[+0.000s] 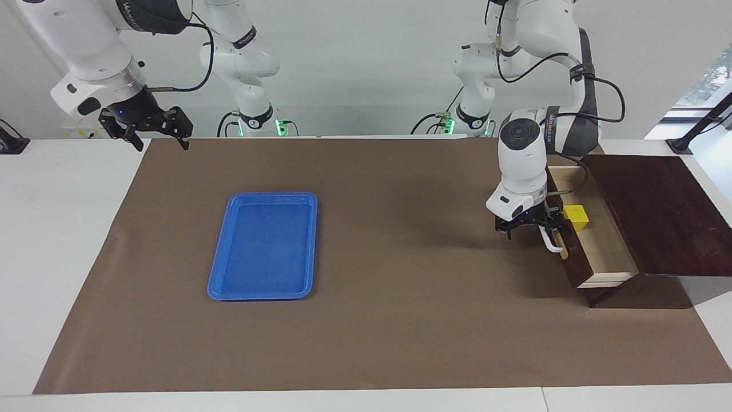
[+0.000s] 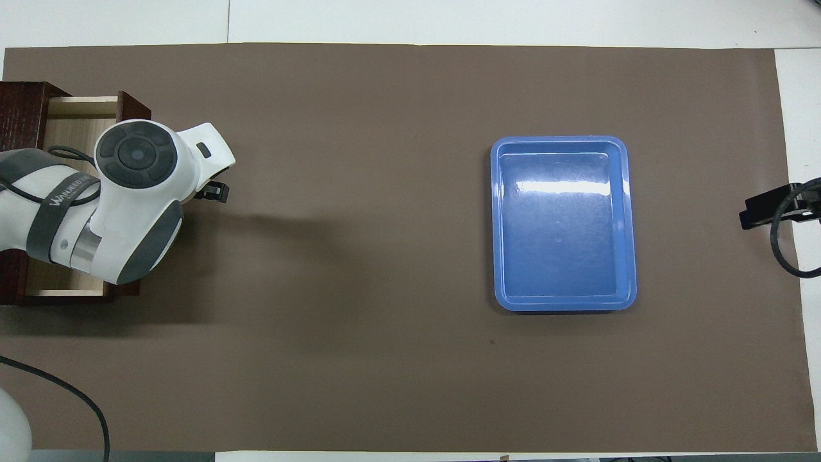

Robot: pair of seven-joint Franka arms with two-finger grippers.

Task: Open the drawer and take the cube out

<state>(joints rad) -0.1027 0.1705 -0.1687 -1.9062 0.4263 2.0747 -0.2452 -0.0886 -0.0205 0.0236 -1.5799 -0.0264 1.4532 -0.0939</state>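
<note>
At the drawer [image 1: 600, 252]: pulled open, cube [image 1: 576, 217] inside.
Your left gripper [image 1: 542, 229] has fingers open by the drawer's handle [image 1: 552, 245]; your right gripper [image 1: 154, 129] waits, fingers spread.

We see a white surface [image 1: 68, 240] under a brown mat [image 1: 400, 320], a plain pale wall [image 1: 354, 57] at the far end, a daylit window [image 1: 706, 80] in the corner
</note>
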